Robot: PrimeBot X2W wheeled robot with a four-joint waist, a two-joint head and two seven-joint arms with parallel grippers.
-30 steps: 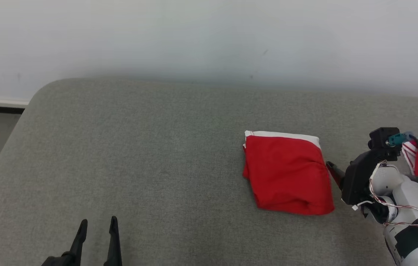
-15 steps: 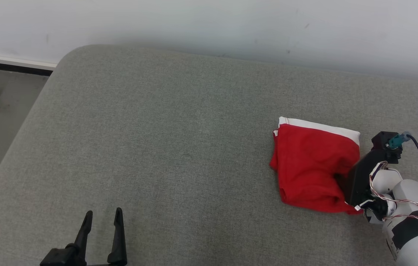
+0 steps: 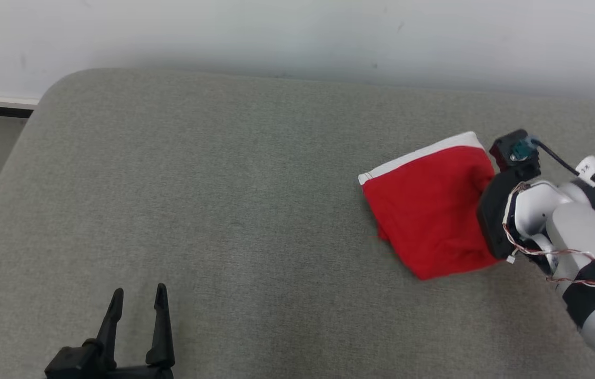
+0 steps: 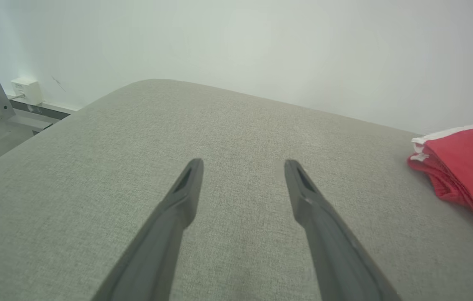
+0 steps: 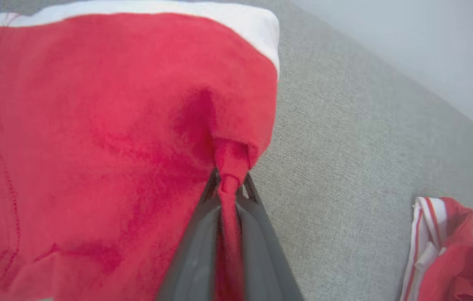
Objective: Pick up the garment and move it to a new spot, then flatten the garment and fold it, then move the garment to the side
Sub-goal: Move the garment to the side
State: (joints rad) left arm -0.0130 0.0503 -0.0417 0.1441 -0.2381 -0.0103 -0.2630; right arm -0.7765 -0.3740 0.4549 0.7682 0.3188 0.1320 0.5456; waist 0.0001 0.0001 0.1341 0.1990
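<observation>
The grey padded surface (image 3: 213, 200) meets a white wall (image 3: 276, 31). Our right gripper (image 5: 228, 180), just beside the folded red garment (image 3: 423, 210) a second ago, now has its jaws clenched on a pinch of its right edge, and the garment lies askew at the right. We judge the move aside has begun. Our left gripper (image 3: 137, 305) idles, jaws spread.

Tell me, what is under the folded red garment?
Grey cushion shows all around the red garment; the spot directly beneath is covered by its cloth. The right hand pinches one edge.
</observation>
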